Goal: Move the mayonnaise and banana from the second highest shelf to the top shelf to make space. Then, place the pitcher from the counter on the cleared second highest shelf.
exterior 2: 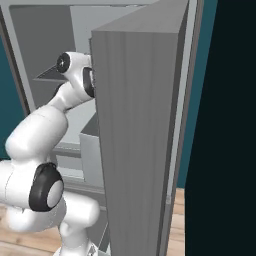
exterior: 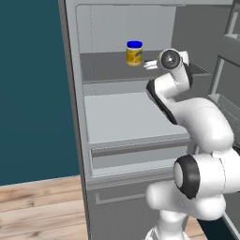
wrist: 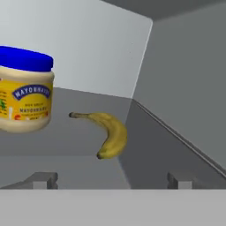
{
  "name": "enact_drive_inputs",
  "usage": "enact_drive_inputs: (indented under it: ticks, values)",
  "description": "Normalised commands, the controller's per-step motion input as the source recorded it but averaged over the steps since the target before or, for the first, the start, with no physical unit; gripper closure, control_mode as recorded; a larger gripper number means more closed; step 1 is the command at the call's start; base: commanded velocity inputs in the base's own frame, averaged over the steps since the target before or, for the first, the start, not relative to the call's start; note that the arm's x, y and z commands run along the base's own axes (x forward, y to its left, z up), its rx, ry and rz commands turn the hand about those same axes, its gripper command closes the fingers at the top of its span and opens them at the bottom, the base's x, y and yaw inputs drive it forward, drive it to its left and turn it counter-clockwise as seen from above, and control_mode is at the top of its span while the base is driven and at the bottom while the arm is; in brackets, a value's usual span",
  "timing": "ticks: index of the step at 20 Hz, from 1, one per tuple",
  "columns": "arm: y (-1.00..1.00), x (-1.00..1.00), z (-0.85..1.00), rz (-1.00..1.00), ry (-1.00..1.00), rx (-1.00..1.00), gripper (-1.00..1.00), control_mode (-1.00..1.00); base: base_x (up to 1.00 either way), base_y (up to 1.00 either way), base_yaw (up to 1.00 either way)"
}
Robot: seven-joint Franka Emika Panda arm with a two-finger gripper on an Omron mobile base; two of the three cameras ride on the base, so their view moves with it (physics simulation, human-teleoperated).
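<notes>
The mayonnaise (exterior: 134,53) stands upright on the thin dark grey top shelf (exterior: 105,69) of the open fridge. In the hand view the jar (wrist: 24,95) is at the left and the banana (wrist: 108,132) lies on the same dark shelf (wrist: 66,137), just to its right. My gripper (wrist: 112,182) is open, its fingertips (wrist: 44,179) wide apart and a little short of the banana, with nothing between them. In the left base view the hand (exterior: 151,64) is level with the top shelf, right of the jar. The pale second highest shelf (exterior: 124,117) below is bare. The pitcher and counter are out of view.
The fridge's open door (exterior 2: 140,130) stands close on the right and hides the hand in the right base view. The fridge's right inner wall (wrist: 190,88) is close beside the banana. A drawer front (exterior: 136,159) sits below the pale shelf. Wooden floor (exterior: 37,211) lies at the left.
</notes>
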Motion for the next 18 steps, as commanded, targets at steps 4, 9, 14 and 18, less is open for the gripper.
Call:
enact_drive_inputs:
  ticks: [4, 9, 14, 18]
  values:
    - [0.51, -1.00, -0.03, 0.00, 0.00, 0.19, -1.00, -1.00, 0.00, 0.00, 0.00]
    - [0.69, -1.00, 0.00, 0.09, 0.00, 0.14, -1.00, -1.00, 0.00, 0.00, 0.00]
    - [0.36, -1.00, 0.00, 0.22, 0.07, 0.08, -1.00, -1.00, 0.00, 0.00, 0.00]
    - [0.00, -0.93, -0.20, 0.33, 0.16, 0.13, -1.00, -1.00, 0.00, 0.00, 0.00]
